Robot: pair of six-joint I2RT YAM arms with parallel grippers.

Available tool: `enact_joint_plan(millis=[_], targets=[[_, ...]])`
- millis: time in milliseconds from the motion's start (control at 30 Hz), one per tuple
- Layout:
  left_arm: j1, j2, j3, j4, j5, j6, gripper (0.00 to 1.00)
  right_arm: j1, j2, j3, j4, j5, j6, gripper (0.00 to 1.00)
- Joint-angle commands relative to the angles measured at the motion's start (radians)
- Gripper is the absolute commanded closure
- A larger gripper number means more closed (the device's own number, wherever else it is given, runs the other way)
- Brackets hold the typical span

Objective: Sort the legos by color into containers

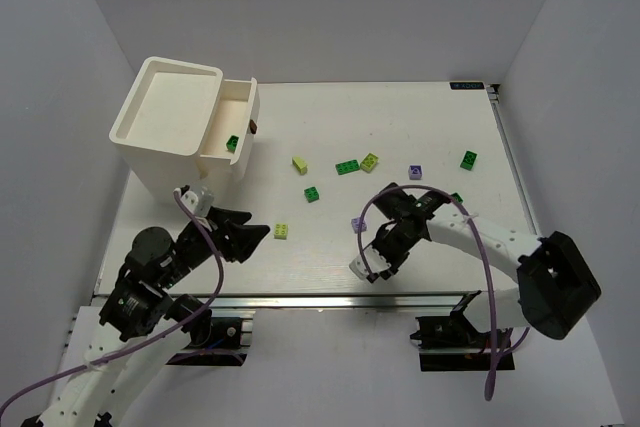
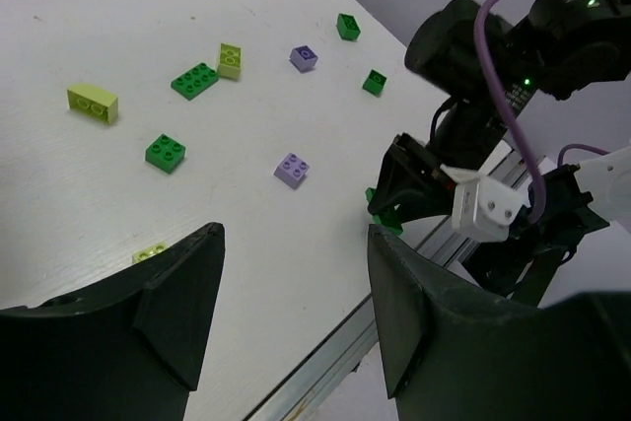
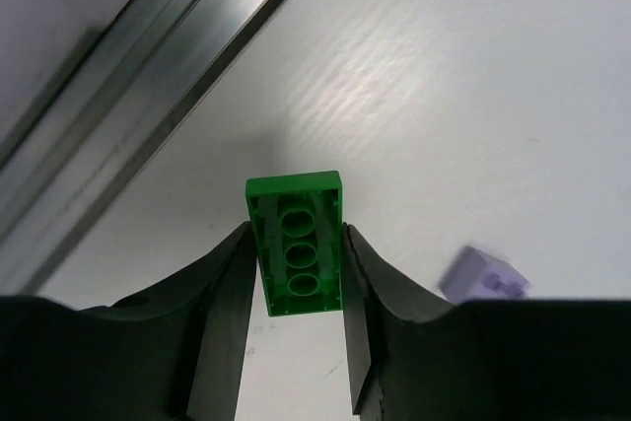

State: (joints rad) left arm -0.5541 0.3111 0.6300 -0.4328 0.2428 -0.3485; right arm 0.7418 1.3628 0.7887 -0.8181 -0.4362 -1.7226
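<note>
My right gripper (image 1: 386, 247) is shut on a dark green lego (image 3: 296, 253), seen from its hollow underside, held above the table near the front edge; a corner of it shows in the left wrist view (image 2: 385, 214). My left gripper (image 1: 256, 235) is open and empty (image 2: 296, 244), high over the front left. The cream-white container box (image 1: 165, 112) stands at the back left with one drawer (image 1: 245, 107) pulled out, a green lego (image 1: 232, 143) in it. Loose legos lie mid-table: yellow-green (image 1: 299, 164), green (image 1: 347, 167), lavender (image 1: 415, 172), and several more.
A yellow-green lego (image 1: 282, 231) lies just beyond my left fingers. A lavender lego (image 3: 483, 278) lies beside my right gripper. The aluminium rail (image 3: 148, 56) runs along the table's front edge. White walls close in the left, back and right.
</note>
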Motion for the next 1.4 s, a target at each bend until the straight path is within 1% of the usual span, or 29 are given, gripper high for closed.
enact_joint_plan(millis=[0, 33, 67, 100, 133, 167, 200, 233, 267, 300, 333, 367, 400, 433, 467, 500, 533, 567, 733, 767, 800, 867, 900, 1033, 1067, 1100, 1333, 1367], targets=[[-0.006, -0.049, -0.006, 0.025, -0.014, 0.008, 0.30, 0.010, -0.079, 0.133, 0.022, -0.202, 0.330, 1.00], [-0.006, -0.059, -0.007, 0.026, -0.026, 0.008, 0.30, 0.013, -0.091, 0.158, 0.060, -0.228, 0.425, 1.00], [-0.006, -0.070, -0.007, 0.025, -0.034, 0.006, 0.30, 0.019, -0.103, 0.185, 0.153, -0.230, 0.530, 1.00], [-0.006, -0.095, -0.007, 0.023, -0.049, 0.003, 0.30, 0.024, -0.105, 0.245, 0.196, -0.228, 0.702, 1.00], [-0.006, -0.110, -0.010, 0.023, -0.059, 0.005, 0.30, 0.022, -0.102, 0.277, 0.230, -0.217, 0.777, 1.00], [-0.006, -0.124, -0.012, 0.023, -0.066, 0.002, 0.31, 0.039, -0.087, 0.312, 0.313, -0.193, 0.863, 1.00], [-0.006, -0.136, -0.013, 0.026, -0.077, 0.002, 0.30, 0.039, -0.068, 0.349, 0.350, -0.165, 1.028, 1.00], [-0.006, -0.165, -0.015, 0.023, -0.097, 0.000, 0.30, 0.042, -0.047, 0.438, 0.376, -0.127, 1.090, 1.00], [-0.006, -0.174, -0.015, 0.020, -0.109, -0.003, 0.31, 0.053, 0.003, 0.483, 0.420, -0.109, 1.151, 1.00], [-0.006, -0.188, -0.018, 0.019, -0.122, -0.004, 0.30, 0.053, 0.033, 0.529, 0.441, -0.092, 1.266, 1.00], [-0.006, -0.205, -0.018, 0.020, -0.134, -0.007, 0.30, 0.054, 0.060, 0.570, 0.454, -0.067, 1.309, 1.00], [-0.006, -0.213, -0.019, 0.020, -0.149, -0.007, 0.30, 0.056, 0.123, 0.663, 0.479, -0.065, 1.340, 1.00], [-0.006, -0.217, -0.019, 0.019, -0.158, -0.009, 0.31, 0.070, 0.160, 0.711, 0.487, -0.055, 1.369, 1.00], [-0.006, -0.224, -0.021, 0.014, -0.168, -0.010, 0.30, 0.073, 0.236, 0.763, 0.491, -0.046, 1.426, 1.00], [-0.006, -0.225, -0.018, 0.008, -0.183, -0.010, 0.30, 0.079, 0.272, 0.879, 0.490, -0.038, 1.471, 1.00], [-0.006, -0.225, -0.016, 0.008, -0.192, -0.014, 0.30, 0.080, 0.318, 0.941, 0.487, -0.035, 1.471, 1.00], [-0.006, -0.227, -0.016, 0.002, -0.201, -0.017, 0.30, 0.088, 0.391, 0.999, 0.485, -0.030, 1.506, 1.00], [-0.006, -0.227, -0.015, -0.001, -0.217, -0.017, 0.30, 0.091, 0.424, 1.100, 0.493, -0.023, 1.521, 1.00], [-0.006, -0.244, -0.019, -0.004, -0.272, -0.026, 0.30, 0.116, 0.588, 1.283, 0.611, 0.039, 1.604, 1.00], [-0.006, -0.242, -0.019, -0.007, -0.280, -0.026, 0.30, 0.119, 0.608, 1.343, 0.623, 0.059, 1.615, 1.00], [-0.006, -0.242, -0.019, -0.007, -0.281, -0.026, 0.30, 0.122, 0.649, 1.368, 0.651, 0.065, 1.623, 1.00], [-0.006, -0.233, -0.019, -0.007, -0.287, -0.029, 0.30, 0.125, 0.679, 1.386, 0.692, 0.079, 1.646, 1.00], [-0.006, -0.230, -0.021, -0.007, -0.287, -0.029, 0.30, 0.126, 0.703, 1.385, 0.741, 0.076, 1.661, 1.00], [-0.006, -0.208, -0.019, -0.009, -0.286, -0.030, 0.30, 0.130, 0.777, 1.437, 0.807, 0.080, 1.715, 1.00], [-0.006, -0.202, -0.018, -0.011, -0.286, -0.030, 0.30, 0.134, 0.791, 1.443, 0.806, 0.085, 1.715, 0.98], [-0.006, -0.198, -0.018, -0.009, -0.286, -0.030, 0.30, 0.134, 0.812, 1.446, 0.851, 0.089, 1.715, 0.96], [-0.006, -0.201, -0.019, -0.012, -0.293, -0.035, 0.30, 0.137, 0.881, 1.457, 0.904, 0.080, 1.715, 0.73], [-0.006, -0.202, -0.019, -0.011, -0.295, -0.035, 0.30, 0.137, 0.889, 1.457, 0.910, 0.079, 1.715, 0.69]])
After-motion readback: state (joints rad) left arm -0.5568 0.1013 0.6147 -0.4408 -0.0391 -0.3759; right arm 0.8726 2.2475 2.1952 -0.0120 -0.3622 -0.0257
